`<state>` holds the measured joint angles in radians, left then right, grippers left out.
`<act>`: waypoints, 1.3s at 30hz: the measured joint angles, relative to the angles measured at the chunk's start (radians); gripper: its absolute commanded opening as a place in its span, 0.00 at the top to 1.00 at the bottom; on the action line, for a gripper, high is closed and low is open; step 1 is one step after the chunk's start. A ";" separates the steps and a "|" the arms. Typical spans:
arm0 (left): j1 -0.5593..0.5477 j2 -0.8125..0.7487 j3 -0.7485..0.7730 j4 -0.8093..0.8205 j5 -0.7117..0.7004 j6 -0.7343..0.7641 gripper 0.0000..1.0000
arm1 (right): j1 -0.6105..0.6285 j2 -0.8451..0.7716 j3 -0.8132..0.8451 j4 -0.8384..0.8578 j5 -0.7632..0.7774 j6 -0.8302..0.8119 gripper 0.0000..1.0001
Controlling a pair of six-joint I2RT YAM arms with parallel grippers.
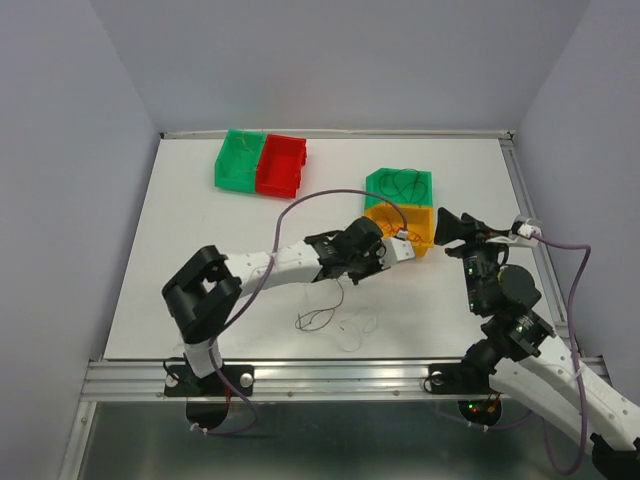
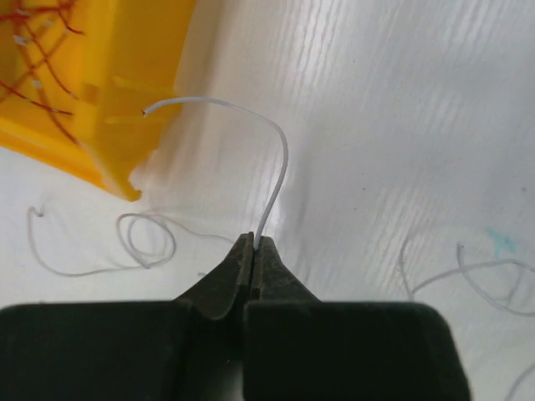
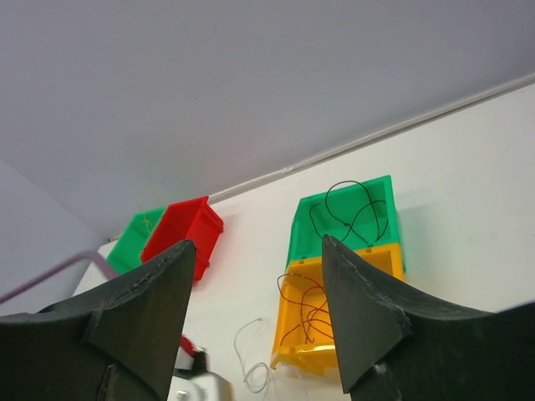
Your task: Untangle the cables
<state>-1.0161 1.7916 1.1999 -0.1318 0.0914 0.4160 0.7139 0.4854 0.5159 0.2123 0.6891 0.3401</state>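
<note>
My left gripper (image 2: 253, 241) is shut on a thin white cable (image 2: 280, 159) that arcs up from its tips towards the yellow bin (image 2: 125, 100). In the top view the left gripper (image 1: 362, 268) hovers just in front of the yellow bin (image 1: 420, 240). More white cable loops (image 2: 146, 238) lie on the table to its left and to its right (image 2: 468, 276). A small loose tangle of thin strands (image 1: 320, 318) lies on the table near the front. My right gripper (image 3: 257, 242) is open and empty, raised beside the yellow bin (image 1: 445, 225).
Dark red strands (image 3: 305, 313) lie in the yellow bin, and a dark strand (image 3: 347, 209) lies in the green bin (image 1: 400, 182) behind it. A green bin (image 1: 238, 160) holding a yellowish strand and a red bin (image 1: 280, 165) stand at the back left.
</note>
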 measured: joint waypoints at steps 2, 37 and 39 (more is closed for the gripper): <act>0.013 -0.078 -0.002 -0.001 0.041 -0.011 1.00 | 0.000 0.006 0.000 0.000 -0.006 -0.002 0.33; 0.312 -0.620 0.038 0.454 -0.391 -0.082 1.00 | 0.001 0.947 0.381 0.160 -1.072 -0.190 0.42; 0.335 -0.581 0.045 0.508 -0.428 -0.050 1.00 | 0.001 0.917 0.376 0.159 -1.019 -0.186 0.42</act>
<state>-0.6815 1.2106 1.2446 0.3759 -0.3363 0.3660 0.7147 1.4029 0.8921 0.3714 -0.3294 0.1539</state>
